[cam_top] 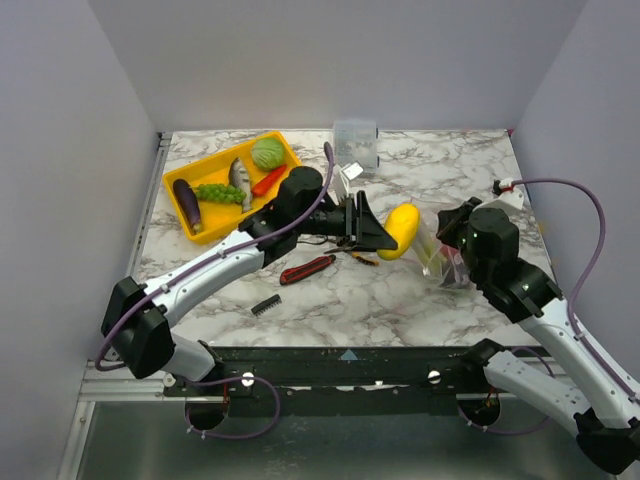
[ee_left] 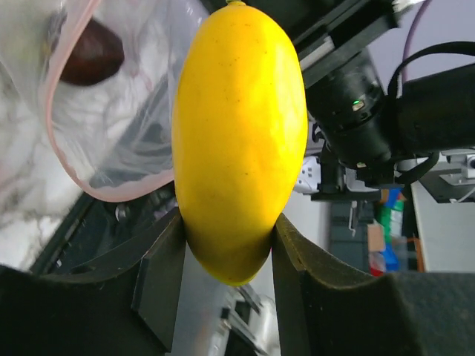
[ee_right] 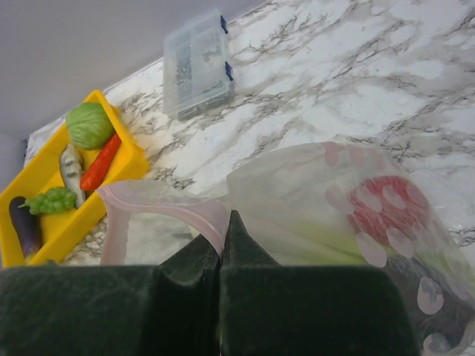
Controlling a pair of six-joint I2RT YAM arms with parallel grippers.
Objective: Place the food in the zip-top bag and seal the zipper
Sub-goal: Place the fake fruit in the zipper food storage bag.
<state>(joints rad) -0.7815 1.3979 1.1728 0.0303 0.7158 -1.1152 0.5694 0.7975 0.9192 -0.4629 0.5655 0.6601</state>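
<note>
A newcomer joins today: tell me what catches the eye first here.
The yellow fruit, clamped in the left gripper at mid-table, is near the mouth of the zip-top bag. The right gripper pinches that bag's pinkish zipper edge on the right. Far left, a yellow tray holds more toy food.

No text, labels, brands or nos. were legible in any view. Coloured boxes [ee_left: 387, 239] in the bkgd of the left wrist view were too blurred to read.
</note>
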